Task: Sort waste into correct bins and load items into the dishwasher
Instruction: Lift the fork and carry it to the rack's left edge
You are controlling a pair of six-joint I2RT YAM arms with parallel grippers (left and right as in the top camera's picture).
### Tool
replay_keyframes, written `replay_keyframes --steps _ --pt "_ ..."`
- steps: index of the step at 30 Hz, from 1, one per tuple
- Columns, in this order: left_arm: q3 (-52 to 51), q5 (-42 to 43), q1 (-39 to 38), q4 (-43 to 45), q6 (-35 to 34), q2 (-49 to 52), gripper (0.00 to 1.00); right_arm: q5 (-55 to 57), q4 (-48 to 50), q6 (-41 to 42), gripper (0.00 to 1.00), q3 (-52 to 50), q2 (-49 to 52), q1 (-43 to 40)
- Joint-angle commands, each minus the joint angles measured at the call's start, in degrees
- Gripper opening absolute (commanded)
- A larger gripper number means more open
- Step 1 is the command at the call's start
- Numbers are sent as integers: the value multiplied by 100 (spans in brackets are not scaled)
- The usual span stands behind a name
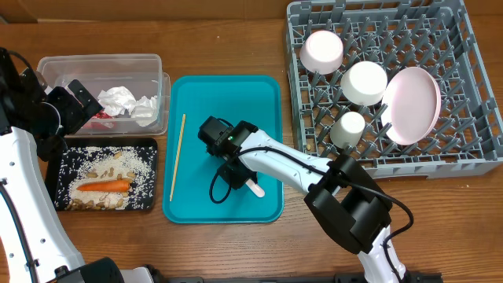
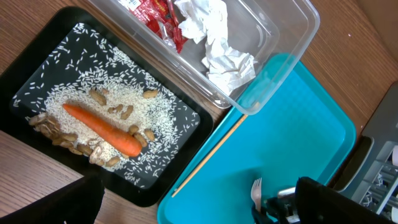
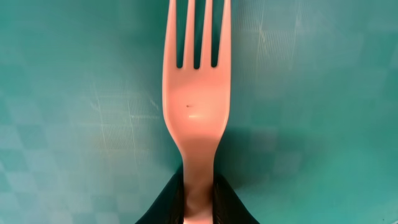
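Note:
A pink plastic fork (image 3: 196, 93) lies on the teal tray (image 1: 267, 102). My right gripper (image 3: 199, 202) is shut on its handle, low over the tray (image 1: 232, 167). The handle end (image 1: 255, 189) sticks out behind the fingers. The fork also shows in the left wrist view (image 2: 256, 190). A wooden chopstick (image 1: 178, 157) lies along the tray's left side. My left gripper (image 1: 77, 101) hovers open and empty over the corner between the clear waste bin (image 1: 102, 61) and the black tray (image 1: 55, 196).
The clear bin holds crumpled paper (image 1: 118, 100) and red wrappers (image 2: 158, 15). The black tray holds rice, peanuts and a carrot (image 1: 104, 186). The grey dish rack (image 1: 471, 161) at the right holds a pink cup (image 1: 323, 51), two white cups (image 1: 367, 82) and a pink plate (image 1: 412, 104).

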Motion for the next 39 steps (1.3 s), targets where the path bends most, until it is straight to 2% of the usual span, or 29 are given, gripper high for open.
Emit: replay_keyframes --steps 1,20,39 --pt "114 66 -7 2 46 -98 100 74 -55 20 4 173 188 7" --pt "114 66 -7 2 46 -98 100 -682 -374 212 4 1005 -232 -452" --pt "111 66 -7 2 46 -98 100 -848 -793 212 4 1084 -1777 -2105"
